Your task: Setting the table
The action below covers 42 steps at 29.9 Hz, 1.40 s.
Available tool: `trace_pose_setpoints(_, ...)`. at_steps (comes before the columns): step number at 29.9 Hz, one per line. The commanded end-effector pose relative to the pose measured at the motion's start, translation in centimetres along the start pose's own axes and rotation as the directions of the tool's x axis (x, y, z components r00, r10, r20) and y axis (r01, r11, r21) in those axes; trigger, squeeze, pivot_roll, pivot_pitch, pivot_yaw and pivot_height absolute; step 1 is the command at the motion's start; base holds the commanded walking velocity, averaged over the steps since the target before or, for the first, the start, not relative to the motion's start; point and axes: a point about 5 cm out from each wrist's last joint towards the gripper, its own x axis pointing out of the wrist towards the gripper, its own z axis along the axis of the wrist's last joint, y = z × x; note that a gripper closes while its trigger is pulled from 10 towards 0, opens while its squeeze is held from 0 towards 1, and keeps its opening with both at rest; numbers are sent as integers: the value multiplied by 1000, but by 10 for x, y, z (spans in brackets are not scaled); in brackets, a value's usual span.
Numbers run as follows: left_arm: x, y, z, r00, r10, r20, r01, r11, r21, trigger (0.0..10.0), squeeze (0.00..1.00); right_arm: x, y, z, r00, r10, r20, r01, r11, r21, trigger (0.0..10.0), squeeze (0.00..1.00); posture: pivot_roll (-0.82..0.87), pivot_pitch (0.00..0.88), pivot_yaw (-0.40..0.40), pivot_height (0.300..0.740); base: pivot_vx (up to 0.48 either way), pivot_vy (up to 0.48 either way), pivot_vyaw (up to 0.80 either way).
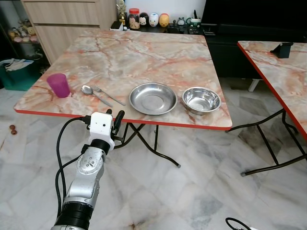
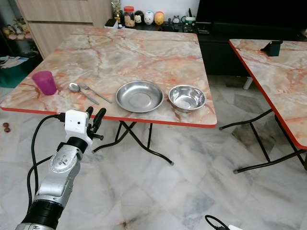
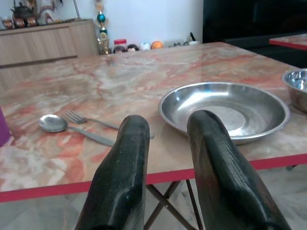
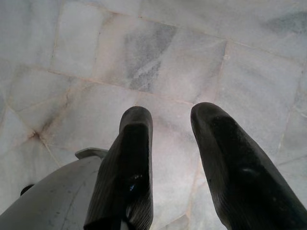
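Marble-patterned table [image 1: 144, 52] with a red edge stands ahead, and along its near side the setting is laid out in a row: a purple cup [image 1: 58, 85] at the robot's far left, then a spoon [image 1: 88, 90] and a fork [image 1: 107, 94] lying side by side and angled the same way, then a shallow steel plate [image 1: 153, 98], and just beside that, to the right, a deeper steel bowl [image 1: 201, 100]. Left gripper [image 1: 114, 120] is raised in front of the table's near edge, just short of it and a little higher than the tabletop, in front of the spoon and fork; its two black fingers [image 3: 125, 172] are parted with a clear gap between them and they grasp nothing. Right gripper [image 4: 170, 158] points down at the pale tiled floor [image 4: 158, 57], fingers apart too and empty. Beyond the table, a row of small jars and figurines [image 1: 148, 19] sits on a low dark unit, and a second marble table [image 1: 283, 72] stands off to the right.
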Motion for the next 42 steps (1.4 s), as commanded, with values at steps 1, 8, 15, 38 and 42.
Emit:
trace_pose_setpoints(1, 1, -2, 5, 1000, -15, 16, 15, 1000, -15, 10000, 0, -1, -3, -3, 1000, -6, -11, 6, 1000, -5, 10000, 0, 89, 0, -30, 715, 0, 0, 0)
trace_pose_setpoints(8, 2, -2, 5, 1000, -16, 14, 16, 1000, -16, 10000, 0, -1, -3, -3, 1000, -5, -17, 5, 1000, -2, 10000, 0, 88, 0, -32, 715, 0, 0, -429)
trace_pose_setpoints(15, 0, -1, 4, 1000, -15, 8, 15, 1000, -13, 10000, 0, -1, -3, -2, 1000, -3, -11, 3, 1000, -11, 10000, 0, 91, 0, -38, 715, 0, 0, 0)
trace_pose_setpoints(38, -1, -1, 3, 1000, -23, 1, 23, 999, -25, 10000, 0, -2, -4, -6, 1000, 3, -20, -4, 1000, -17, 10000, 0, 73, 0, -24, 715, 53, 0, 0)
trace_pose_setpoints(42, 0, -1, 4, 1000, -27, 5, 27, 999, -26, 10000, 0, -3, -4, -7, 1000, 1, -21, -2, 1000, -17, 10000, 0, 70, 0, -22, 715, 252, 0, 0)
